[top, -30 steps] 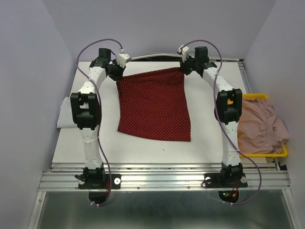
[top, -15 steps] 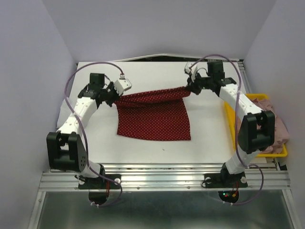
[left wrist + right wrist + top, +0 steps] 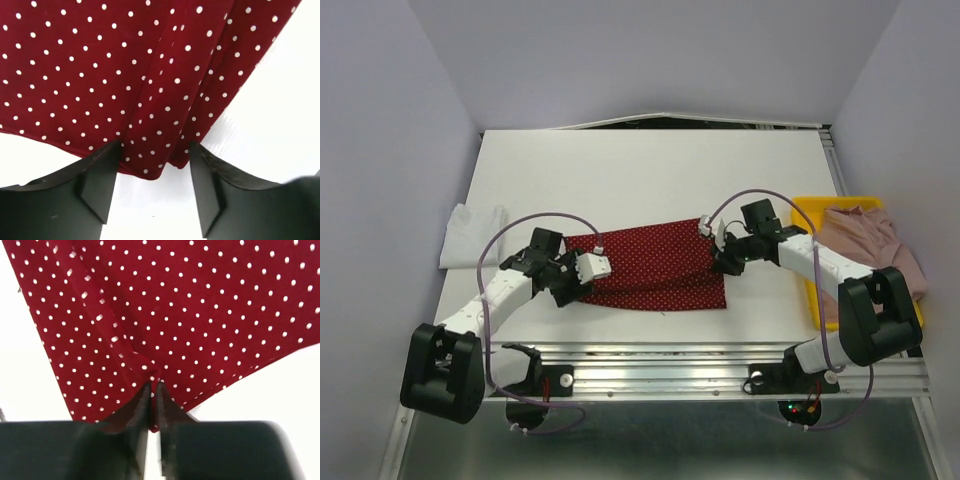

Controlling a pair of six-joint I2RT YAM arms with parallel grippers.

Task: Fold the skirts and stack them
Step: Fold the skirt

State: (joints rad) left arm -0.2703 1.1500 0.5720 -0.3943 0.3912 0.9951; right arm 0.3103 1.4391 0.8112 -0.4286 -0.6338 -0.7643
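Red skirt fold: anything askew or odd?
Slightly. The red skirt is folded, but its layers do not line up: at the corner by the open left gripper, one edge pokes past the other. The right gripper pinches a puckered corner. The pink skirt spills over the yellow tray's right rim.

The top external camera looks down from above and behind the arm bases, over the whole counter (image 3: pixel 620 170). The wrist cameras look closely past the left hand (image 3: pixel 152 150) and the right hand (image 3: pixel 153 390) onto the dark red polka-dot skirt (image 3: pixel 660 265), which all three views share.
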